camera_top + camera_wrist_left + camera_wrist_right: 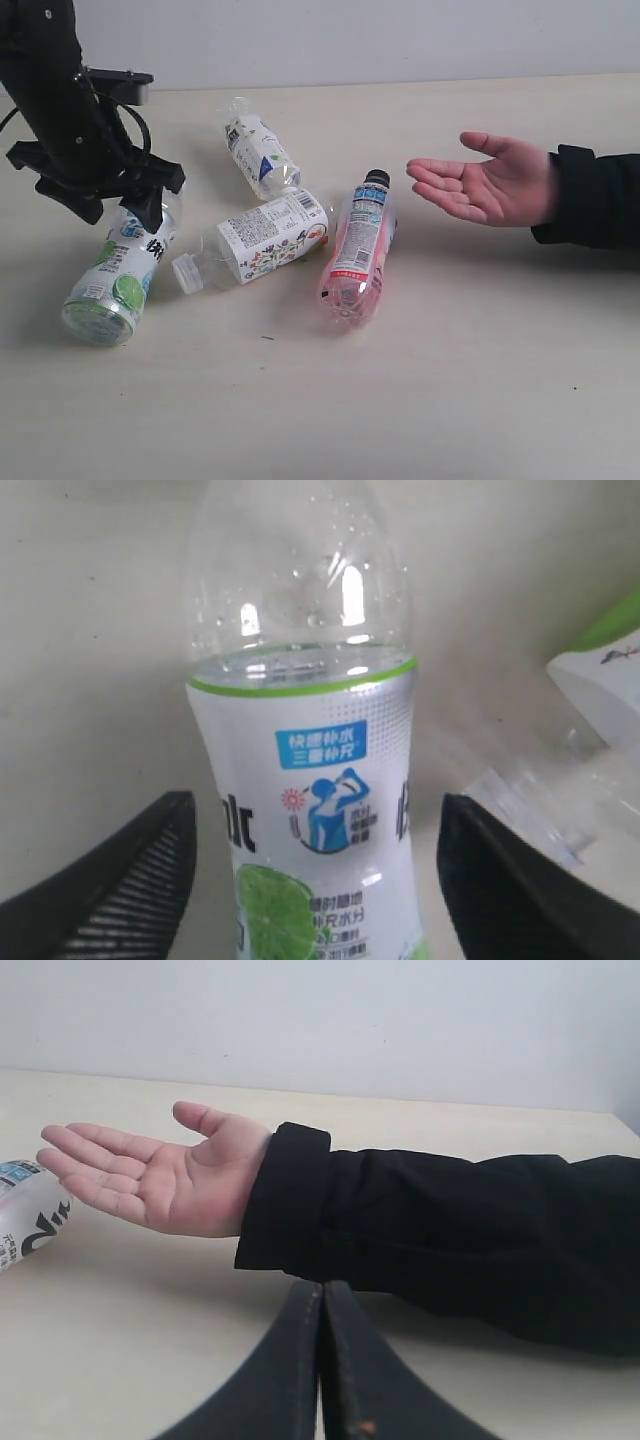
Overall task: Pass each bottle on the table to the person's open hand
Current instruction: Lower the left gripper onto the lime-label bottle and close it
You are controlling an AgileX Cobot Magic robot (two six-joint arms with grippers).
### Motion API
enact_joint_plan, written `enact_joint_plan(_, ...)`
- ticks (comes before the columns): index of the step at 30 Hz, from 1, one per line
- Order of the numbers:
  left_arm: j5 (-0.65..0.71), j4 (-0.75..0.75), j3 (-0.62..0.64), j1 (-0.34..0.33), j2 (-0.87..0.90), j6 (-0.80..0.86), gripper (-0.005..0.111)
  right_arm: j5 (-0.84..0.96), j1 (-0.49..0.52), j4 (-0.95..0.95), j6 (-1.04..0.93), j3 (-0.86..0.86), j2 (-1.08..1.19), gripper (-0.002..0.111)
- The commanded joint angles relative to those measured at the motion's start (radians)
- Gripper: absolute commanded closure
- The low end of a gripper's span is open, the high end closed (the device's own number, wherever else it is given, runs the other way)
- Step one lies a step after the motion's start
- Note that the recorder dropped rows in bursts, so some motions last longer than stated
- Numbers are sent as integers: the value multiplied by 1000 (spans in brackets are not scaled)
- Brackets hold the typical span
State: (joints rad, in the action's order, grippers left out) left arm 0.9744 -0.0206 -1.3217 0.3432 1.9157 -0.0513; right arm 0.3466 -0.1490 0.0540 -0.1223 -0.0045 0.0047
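Observation:
Four bottles lie on the beige table [450, 380]. The lime-green-label bottle [115, 270] is at the left, the white flowered one [265, 237] in the middle, the blue-triangle one [260, 150] behind it, and the pink black-capped one [358, 250] nearest the person's open hand [480, 180]. My left gripper [140, 205] is open and straddles the lime-green bottle [310, 780], with a gap at each finger [120, 880]. My right gripper [322, 1300] is shut and empty, well above the table in front of the hand [150, 1175]. It is outside the exterior view.
The person's black sleeve [450, 1230] stretches across the table just beyond my right gripper. A labelled bottle edge [25, 1210] shows beside the palm. The flowered bottle's corner [610, 680] lies close to my left gripper. A pale wall [400, 40] backs the table.

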Motion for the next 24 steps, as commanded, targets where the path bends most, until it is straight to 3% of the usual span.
enact_joint_plan(1, -16, 8, -7, 6, 19, -10, 40, -4, 3, -3, -6, 5, -5, 108)
enact_joint_plan(24, -34, 15, -7, 6, 141, -10, 40, -4, 3, -3, -6, 5, -5, 108)
